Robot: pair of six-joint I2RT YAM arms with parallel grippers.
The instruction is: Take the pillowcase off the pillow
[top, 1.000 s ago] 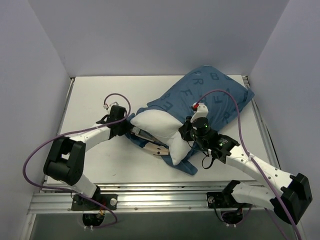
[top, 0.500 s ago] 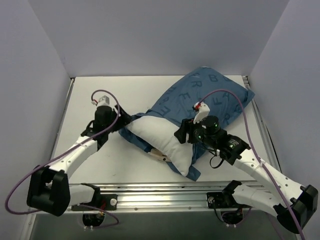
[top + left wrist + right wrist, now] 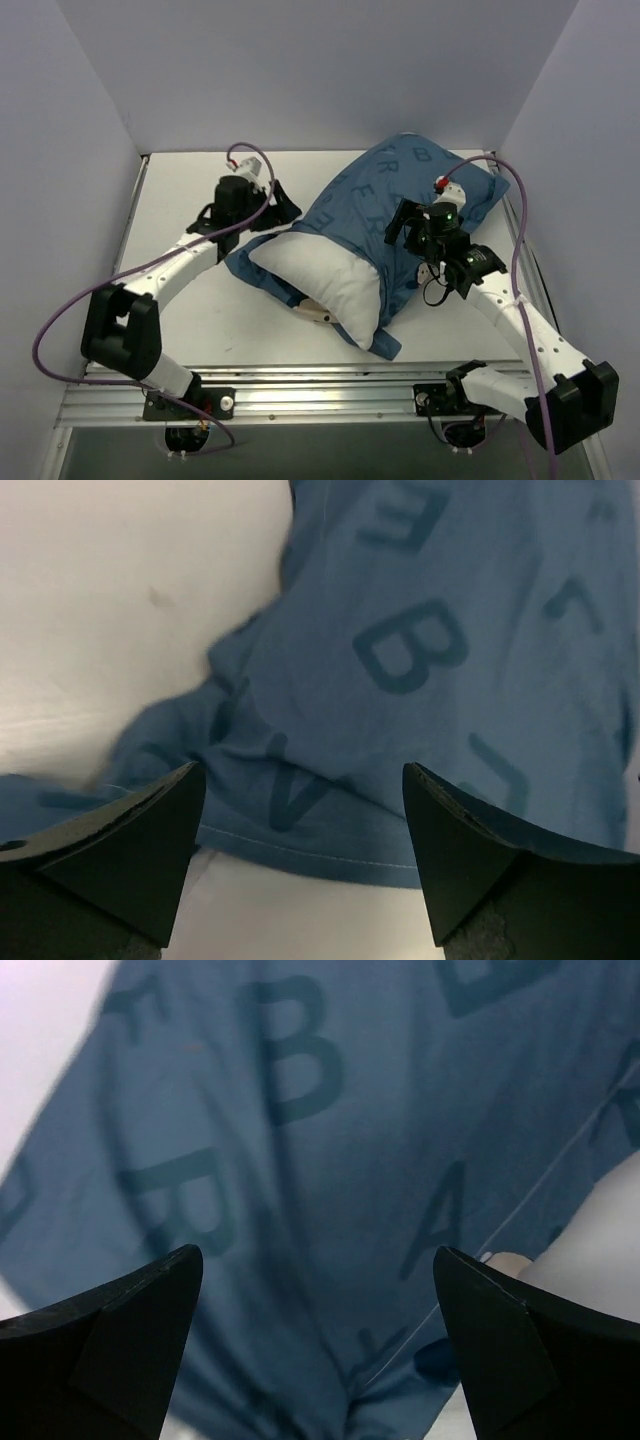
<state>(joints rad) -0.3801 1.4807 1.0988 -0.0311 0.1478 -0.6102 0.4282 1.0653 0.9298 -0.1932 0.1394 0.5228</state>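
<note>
The blue lettered pillowcase (image 3: 400, 195) lies slantwise across the table and covers the far part of the white pillow (image 3: 325, 282). The pillow's near end sticks out of the case's mouth. My left gripper (image 3: 283, 205) hovers open at the case's left edge; in the left wrist view (image 3: 302, 770) nothing sits between its fingers, and the case's hem (image 3: 300, 845) lies below them. My right gripper (image 3: 398, 228) hangs open above the middle of the case, and the right wrist view (image 3: 318, 1252) shows only printed cloth (image 3: 300, 1160) beneath its empty jaws.
A small tan object (image 3: 314, 312) peeks out under the pillow's near side. White walls enclose the table (image 3: 180, 320) on the left, back and right. A metal rail (image 3: 300, 395) runs along the near edge by the arm bases.
Both grippers opened and let go of the cloth. The left one moved back along the case's left edge and the right one moved back and right. The pillow's bare end settled flat.
</note>
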